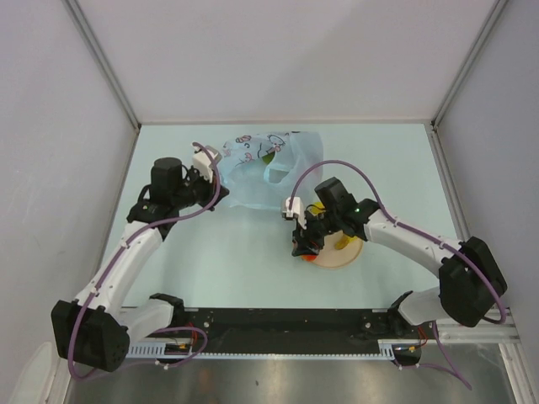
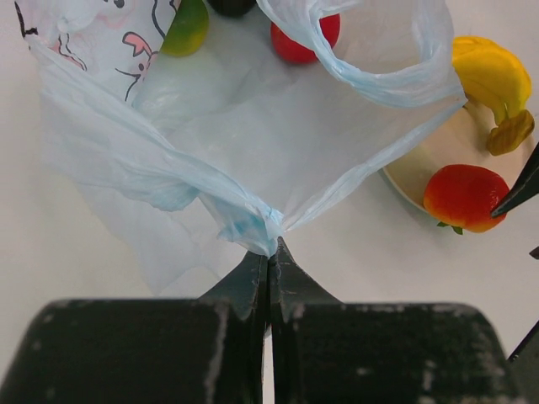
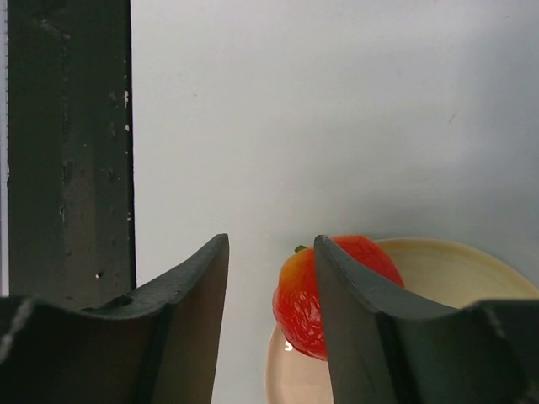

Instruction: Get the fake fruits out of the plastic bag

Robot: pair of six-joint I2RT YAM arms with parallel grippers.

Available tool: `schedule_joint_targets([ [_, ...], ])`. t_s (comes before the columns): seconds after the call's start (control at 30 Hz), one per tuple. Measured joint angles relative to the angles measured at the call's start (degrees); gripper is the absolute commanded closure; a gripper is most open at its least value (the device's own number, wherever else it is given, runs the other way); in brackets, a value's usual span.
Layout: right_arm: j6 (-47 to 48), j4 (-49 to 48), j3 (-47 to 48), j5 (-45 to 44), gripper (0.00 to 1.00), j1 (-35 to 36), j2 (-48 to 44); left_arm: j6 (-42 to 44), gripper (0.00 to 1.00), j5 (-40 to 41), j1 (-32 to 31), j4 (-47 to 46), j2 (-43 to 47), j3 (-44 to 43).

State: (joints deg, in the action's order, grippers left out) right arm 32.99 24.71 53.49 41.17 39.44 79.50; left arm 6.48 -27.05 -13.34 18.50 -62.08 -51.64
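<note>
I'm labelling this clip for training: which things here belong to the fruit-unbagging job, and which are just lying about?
Job: plastic bag, pinched by the left end effector; red fruit and green fruit at the bag; banana and orange-red fruit, already out.
Lying about: tan plate, under those two.

Bright, even light from above fills all three views, leaving only faint, soft-edged shadows on the pale table (image 1: 244, 252) beneath the arms. The overhead view is sharp, with a dull sheen on the metal strip (image 1: 278, 379) at its near edge. In the left wrist view the plastic bag (image 2: 253, 126) glows translucent and the orange-red fruit (image 2: 463, 195) shows a glossy sheen. The black jaws up close look soft in both wrist views.
</note>
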Motion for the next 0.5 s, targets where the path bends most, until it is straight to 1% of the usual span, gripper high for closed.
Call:
schedule_joint_targets([
  [0.03,-0.28,-0.11,0.0,0.15,0.69,0.35,0.24,0.0,1.0,0.02,0.04,0.02,0.31,0.02],
  [0.1,-1.18,-0.55,0.0,0.33,0.81,1.33,1.05,0.0,1.0,0.02,0.07,0.0,0.66,0.13],
  [0.13,-2.43,-0.92,0.0,0.13,0.91,1.95,1.97,-0.02,1.0,0.04,0.09,0.02,0.72,0.22],
  [0.2,-3.17,-1.25,0.0,-0.52,0.94,2.75,3.41,0.0,1.0,0.11,0.26,0.04,0.72,0.24],
  [0.23,-3.93,-1.44,0.0,-1.79,0.99,3.19,4.09,0.0,1.0,0.15,0.37,0.07,0.72,0.24],
  [0.37,-4.55,-2.93,-0.02,-8.59,1.0,4.39,5.92,0.0,1.0,0.44,0.92,0.04,0.96,0.24],
  [0.5,-2.82,-2.86,-0.02,-13.44,1.0,4.44,5.92,0.0,1.0,0.55,1.46,0.04,1.05,0.24],
])
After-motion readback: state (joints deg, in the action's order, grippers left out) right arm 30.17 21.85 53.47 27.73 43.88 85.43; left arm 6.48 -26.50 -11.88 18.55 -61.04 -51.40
